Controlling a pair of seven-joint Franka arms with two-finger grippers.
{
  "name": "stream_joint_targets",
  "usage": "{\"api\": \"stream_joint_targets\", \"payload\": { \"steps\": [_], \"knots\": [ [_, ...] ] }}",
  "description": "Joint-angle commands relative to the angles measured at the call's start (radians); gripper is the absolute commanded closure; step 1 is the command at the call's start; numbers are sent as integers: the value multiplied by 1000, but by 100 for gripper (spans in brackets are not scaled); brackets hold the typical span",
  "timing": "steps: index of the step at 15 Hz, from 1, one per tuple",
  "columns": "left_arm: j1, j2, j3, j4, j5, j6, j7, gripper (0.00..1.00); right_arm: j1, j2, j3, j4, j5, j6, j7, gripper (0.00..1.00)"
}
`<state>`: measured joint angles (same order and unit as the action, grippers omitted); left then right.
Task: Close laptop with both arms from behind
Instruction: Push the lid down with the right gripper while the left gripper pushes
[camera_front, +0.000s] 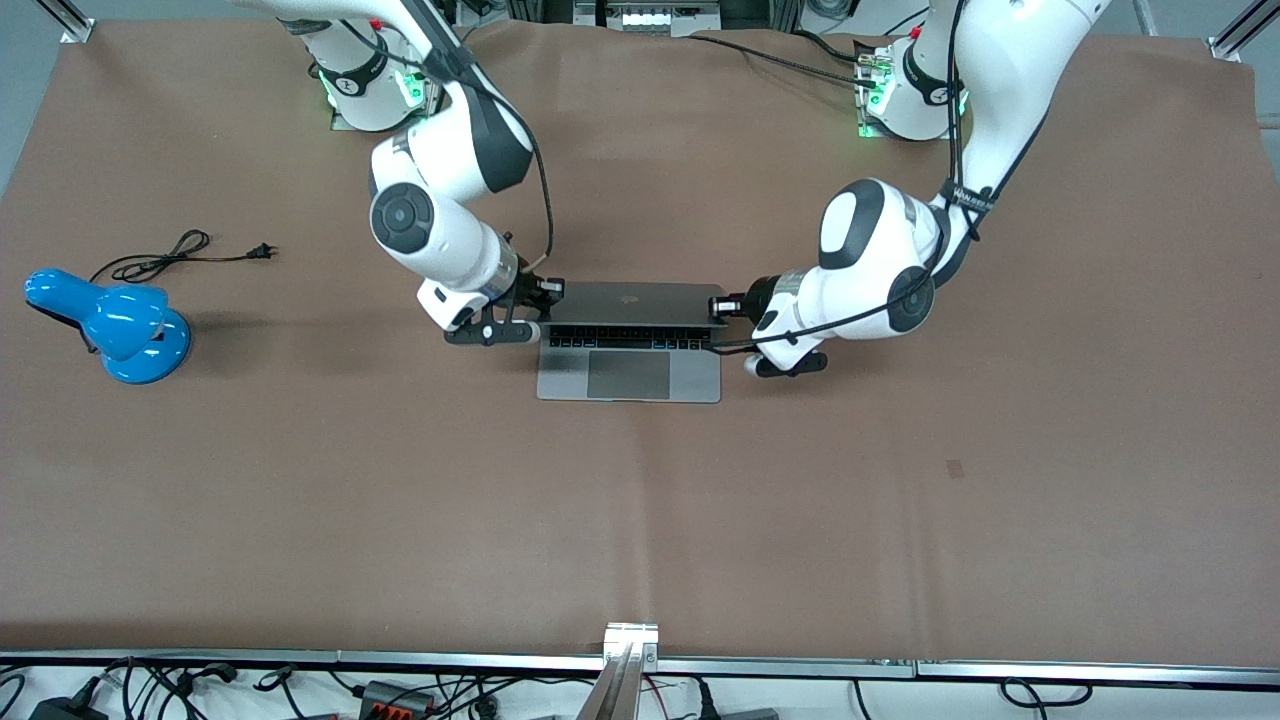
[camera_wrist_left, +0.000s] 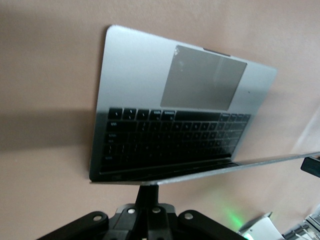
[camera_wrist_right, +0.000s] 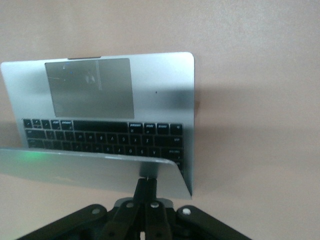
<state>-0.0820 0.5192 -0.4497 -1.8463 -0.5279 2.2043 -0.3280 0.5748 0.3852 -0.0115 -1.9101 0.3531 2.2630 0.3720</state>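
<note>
Laptop (camera_front: 629, 340) lid is showing a faint apple logo, no wording with it. Key legends in both wrist views are showing only as pale marks, not readable. Left arm's (camera_front: 975, 150) cable band is carrying white lettering, illegible.

Right gripper (camera_wrist_right: 146, 186) against laptop (camera_wrist_right: 125, 100) lid (half-lowered)

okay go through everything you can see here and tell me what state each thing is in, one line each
laptop: partly closed, lid tilted forward over the keyboard.
left gripper: against the lid's edge at the left arm's end.
right gripper: against the lid's edge at the right arm's end.
blue desk lamp: unplugged, cord loose on table.
</note>
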Motion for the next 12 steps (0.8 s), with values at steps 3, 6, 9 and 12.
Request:
{"api": "stream_joint_targets", "payload": {
  "steps": [3,6,9,12],
  "knots": [
    [-13,122,11,116,45,-6,-23,100,-6,132,-7,117,10,0,25,100],
    [-25,156,17,128,100,41,-29,100,-6,202,-7,173,9,21,65,100],
    [-45,205,20,145,112,58,-36,100,-4,267,-7,200,9,78,67,100],
    [-85,226,48,148,152,81,-37,100,7,319,-5,207,9,133,67,100]
  ]
}}
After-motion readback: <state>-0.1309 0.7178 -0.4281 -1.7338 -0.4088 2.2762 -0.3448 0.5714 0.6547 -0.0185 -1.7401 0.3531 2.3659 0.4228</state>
